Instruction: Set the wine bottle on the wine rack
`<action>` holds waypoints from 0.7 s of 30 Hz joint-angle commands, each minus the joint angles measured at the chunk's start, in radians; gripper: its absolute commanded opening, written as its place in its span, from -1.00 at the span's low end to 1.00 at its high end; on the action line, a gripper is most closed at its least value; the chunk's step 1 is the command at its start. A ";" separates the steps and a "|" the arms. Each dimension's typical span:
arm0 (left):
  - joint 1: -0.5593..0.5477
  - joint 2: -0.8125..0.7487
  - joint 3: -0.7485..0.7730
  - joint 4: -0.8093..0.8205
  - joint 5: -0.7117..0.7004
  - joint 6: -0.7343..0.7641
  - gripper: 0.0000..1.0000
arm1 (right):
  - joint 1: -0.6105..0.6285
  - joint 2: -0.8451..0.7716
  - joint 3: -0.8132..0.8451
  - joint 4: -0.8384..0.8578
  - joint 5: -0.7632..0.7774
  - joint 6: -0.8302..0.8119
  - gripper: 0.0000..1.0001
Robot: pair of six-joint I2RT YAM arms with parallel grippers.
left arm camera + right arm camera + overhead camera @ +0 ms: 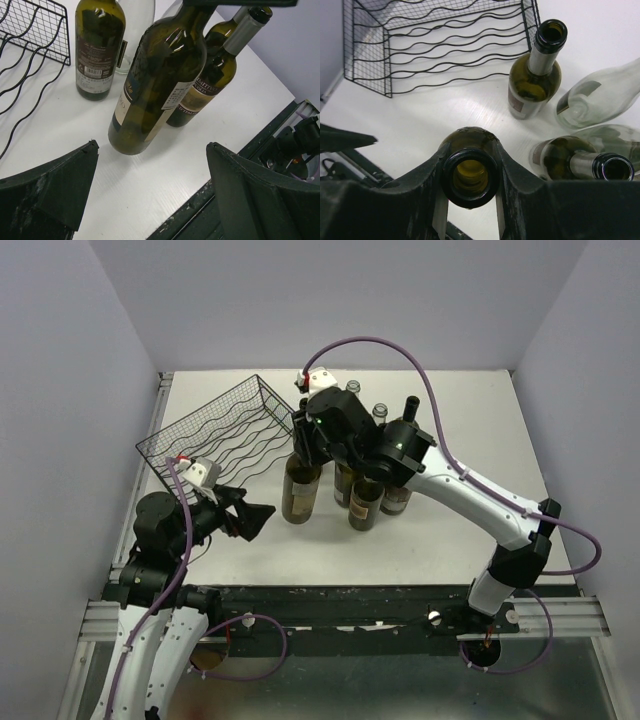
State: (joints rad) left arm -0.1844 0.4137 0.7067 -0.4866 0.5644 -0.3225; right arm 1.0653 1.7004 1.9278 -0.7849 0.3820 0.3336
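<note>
Around the neck of the wine bottle [470, 175], just below its open mouth, the right gripper [304, 443] is clamping tight. That bottle is standing left of three other dark bottles [365, 505] and just in front of the wine rack [225, 430], which is sitting at the table's [450, 540] far left; whether its base is touching the table I cannot tell. Lower left, the left gripper [152, 195] is hovering with jaws spread wide, holding nothing.
</note>
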 commanded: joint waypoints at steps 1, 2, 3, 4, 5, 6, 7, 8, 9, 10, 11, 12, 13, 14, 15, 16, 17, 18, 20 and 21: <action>-0.004 0.002 -0.053 0.158 0.094 -0.003 0.97 | -0.001 -0.071 0.098 0.013 -0.126 0.048 -0.99; -0.007 0.002 -0.070 0.184 0.107 -0.004 0.97 | -0.001 -0.073 0.106 0.013 -0.156 0.061 -0.99; -0.015 -0.001 -0.087 0.219 0.123 -0.006 0.97 | -0.001 -0.071 0.117 0.013 -0.182 0.067 -0.99; -0.023 -0.001 -0.110 0.262 0.138 -0.004 0.98 | -0.002 -0.070 0.128 0.010 -0.208 0.077 -0.99; -0.029 -0.004 -0.130 0.293 0.147 -0.004 0.98 | -0.001 -0.067 0.140 0.006 -0.227 0.084 -0.99; -0.036 -0.004 -0.145 0.324 0.153 0.000 0.97 | -0.002 -0.067 0.148 0.004 -0.245 0.091 -0.99; -0.043 0.000 -0.157 0.348 0.158 0.014 0.97 | -0.002 -0.067 0.157 0.004 -0.258 0.097 -0.99; -0.050 0.005 -0.168 0.368 0.160 0.028 0.97 | -0.002 -0.067 0.166 0.004 -0.273 0.104 -0.99; -0.052 0.016 -0.171 0.379 0.146 0.043 0.97 | -0.002 -0.067 0.175 0.004 -0.287 0.108 -0.99; -0.055 0.026 -0.174 0.388 0.134 0.057 0.97 | -0.001 -0.067 0.186 0.004 -0.307 0.113 -0.99; -0.055 0.046 -0.171 0.390 0.134 0.080 0.97 | -0.001 -0.067 0.192 0.004 -0.322 0.116 -0.99; -0.056 0.060 -0.168 0.388 0.146 0.095 0.97 | -0.001 -0.067 0.198 0.006 -0.343 0.119 -0.99; -0.056 0.074 -0.162 0.394 0.166 0.105 0.97 | -0.001 -0.065 0.203 0.004 -0.356 0.122 -0.99; -0.056 0.085 -0.161 0.408 0.190 0.108 0.97 | -0.002 -0.067 0.207 0.003 -0.361 0.125 -0.99; -0.056 0.094 -0.161 0.427 0.219 0.106 0.97 | -0.002 -0.068 0.209 0.004 -0.367 0.124 -0.99; -0.056 0.099 -0.162 0.448 0.236 0.102 0.98 | -0.002 -0.073 0.206 0.006 -0.373 0.127 -0.99; -0.058 0.105 -0.162 0.473 0.255 0.097 0.97 | -0.001 -0.077 0.201 0.013 -0.374 0.128 -0.99; -0.058 0.108 -0.164 0.482 0.276 0.099 0.97 | -0.002 -0.084 0.195 0.016 -0.376 0.130 -0.99; -0.064 0.109 -0.171 0.529 0.287 0.099 0.96 | -0.001 -0.097 0.178 0.033 -0.406 0.134 -0.99; -0.066 0.108 -0.171 0.539 0.288 0.106 0.95 | -0.001 -0.103 0.168 0.041 -0.417 0.136 -0.99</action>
State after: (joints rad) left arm -0.2401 0.5224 0.5335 -0.0811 0.7685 -0.2497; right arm 1.0618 1.6718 2.0766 -0.8497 0.0719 0.4202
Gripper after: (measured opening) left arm 0.987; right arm 0.424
